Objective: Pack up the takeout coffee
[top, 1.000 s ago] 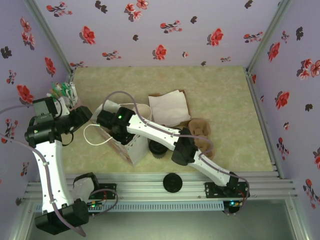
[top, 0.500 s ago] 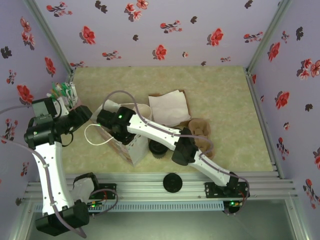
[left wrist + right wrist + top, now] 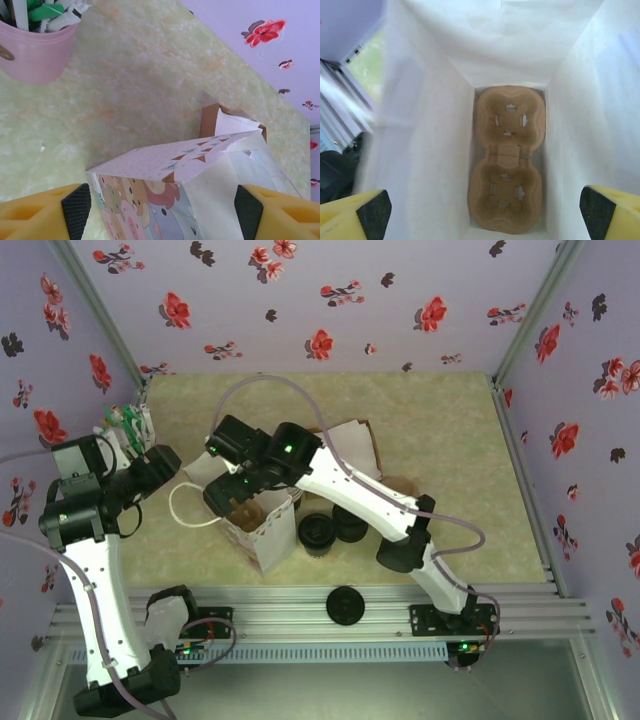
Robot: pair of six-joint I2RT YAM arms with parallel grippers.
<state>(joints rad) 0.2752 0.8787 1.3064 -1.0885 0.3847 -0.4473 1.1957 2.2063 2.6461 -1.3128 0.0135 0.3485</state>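
Find the lidded takeout coffee (image 3: 316, 532) on the worktop (image 3: 450, 460) just right of the paper bag (image 3: 265, 540), apart from both hands. Over the bag's mouth, see the right hand (image 3: 485, 210) spread, empty; left of the bag, the left hand (image 3: 162, 207), spread too.

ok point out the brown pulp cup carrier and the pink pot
brown pulp cup carrier (image 3: 506, 156): right wrist view, centre bridge
pink round pot (image 3: 40, 60): left wrist view, side wall
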